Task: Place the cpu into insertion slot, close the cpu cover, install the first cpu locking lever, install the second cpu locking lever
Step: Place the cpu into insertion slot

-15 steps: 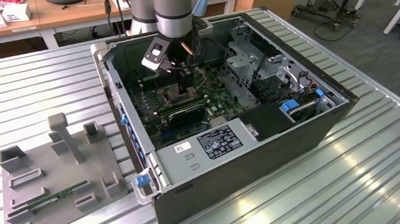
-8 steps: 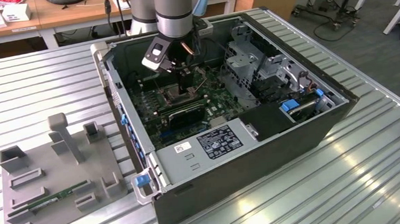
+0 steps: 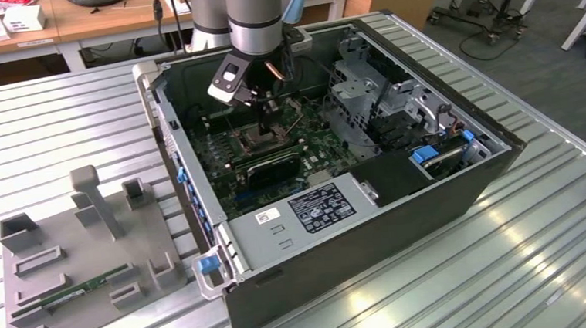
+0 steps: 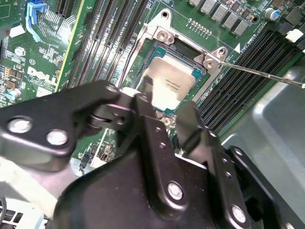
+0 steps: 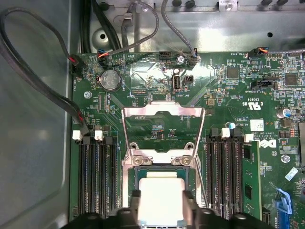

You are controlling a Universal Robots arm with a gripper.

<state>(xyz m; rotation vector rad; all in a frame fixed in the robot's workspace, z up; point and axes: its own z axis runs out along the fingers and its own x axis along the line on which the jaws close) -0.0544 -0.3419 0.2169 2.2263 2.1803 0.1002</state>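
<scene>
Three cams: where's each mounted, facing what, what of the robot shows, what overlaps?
Exterior view: off the arm, high up, looking down into the open black computer case on the ribbed metal table; grey arm and gripper show.
Second wrist view: near the wrist, looking past the black gripper at the flat square silvery cpu it is closing on.
First wrist view: near the wrist, facing the green circuit board; gripper closing on the cpu, thin silvery cover frame swung open.
Shared: both wrist views show cpu and gripper.

Ribbed metal desk (image 3: pixel 547 254) fills the foreground, overhead light glaring off its slats. Behind it, a wooden desk (image 3: pixel 87 25) runs along the back. Grey floor (image 3: pixel 544 53) at the exterior view's right, wheeled stand bases (image 3: pixel 466 22) parked there.
</scene>
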